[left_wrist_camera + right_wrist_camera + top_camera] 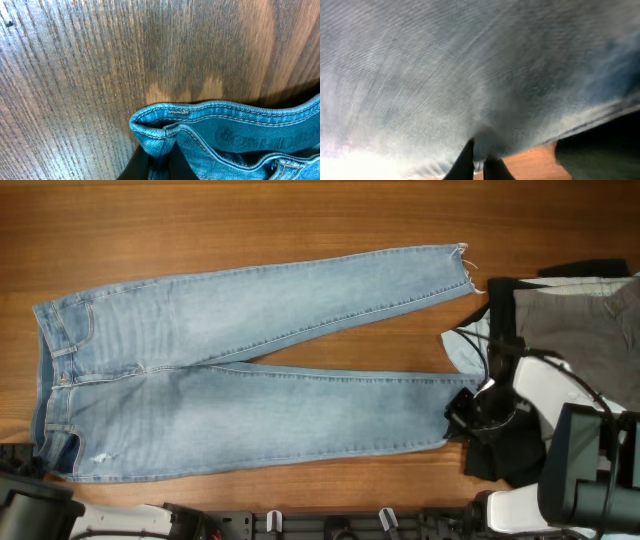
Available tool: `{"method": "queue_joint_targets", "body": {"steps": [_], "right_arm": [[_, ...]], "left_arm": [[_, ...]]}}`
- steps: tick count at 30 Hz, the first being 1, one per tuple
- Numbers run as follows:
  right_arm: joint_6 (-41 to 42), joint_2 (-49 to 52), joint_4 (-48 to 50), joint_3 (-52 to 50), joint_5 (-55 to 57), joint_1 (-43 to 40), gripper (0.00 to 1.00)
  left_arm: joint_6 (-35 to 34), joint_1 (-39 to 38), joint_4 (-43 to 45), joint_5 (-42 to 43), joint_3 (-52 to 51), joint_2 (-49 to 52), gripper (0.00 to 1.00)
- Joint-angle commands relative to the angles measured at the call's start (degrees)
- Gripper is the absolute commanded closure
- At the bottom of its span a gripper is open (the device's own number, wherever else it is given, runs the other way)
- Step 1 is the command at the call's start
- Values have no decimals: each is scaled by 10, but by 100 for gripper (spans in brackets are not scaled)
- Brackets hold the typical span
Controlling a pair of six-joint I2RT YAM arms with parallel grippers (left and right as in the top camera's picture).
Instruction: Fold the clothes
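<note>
One pair of jeans [200, 395] lies flat on the wood table [300, 215], waist at 9 o'clock and two legs fanned toward 3 o'clock, the upper leg angled to about 2. The left gripper [156, 157] is clenched on a folded corner of the waistband [225, 112], near the 8 o'clock corner of the garment. The right gripper [479, 161] is pinched on denim at the lower leg's hem end, around 4 o'clock. My read is that denim is soft but fairly heavy and will drape and drag rather than slide, so thick seamed edges like the waistband and hems are the best grips, and the frayed hems may snag. Counts: one pair of jeans, two legs, two grippers. A pile of other garments [580, 330] sits at 3 o'clock, with grey, black and a pale blue piece showing, and I can't tell the exact number.
</note>
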Motion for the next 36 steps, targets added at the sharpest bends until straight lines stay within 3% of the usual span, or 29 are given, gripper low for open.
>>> {"method": "queue_joint_targets", "body": {"steps": [1,8,11,18,23,26,30,36], "right_arm": [[-89,-33,-44,105,5,1,96],[-114,-40,-70,280,-64,1,95],[-94,-40,-17,300,-96,1,96],[-13,-39,216,300,-128,3,96],[11,-26,344,300,-122,19,96],[56,-5,357,300,-95,24,95],[104,28,361,300,-93,25,96],[155,63,368,300,-73,33,96]], "left_arm": [[-7,-4,-9,13,-3,-7,96],[-19,-12,-29,14,0,-146,96],[-23,-28,-33,13,0,-221,96],[-58,-95,-25,-5,0,-349,96],[-88,-160,5,-15,0,-358,96],[-90,-208,40,-20,0,-358,96],[-114,-258,58,-86,0,-346,96],[-131,-287,74,-116,0,-298,96]]}}
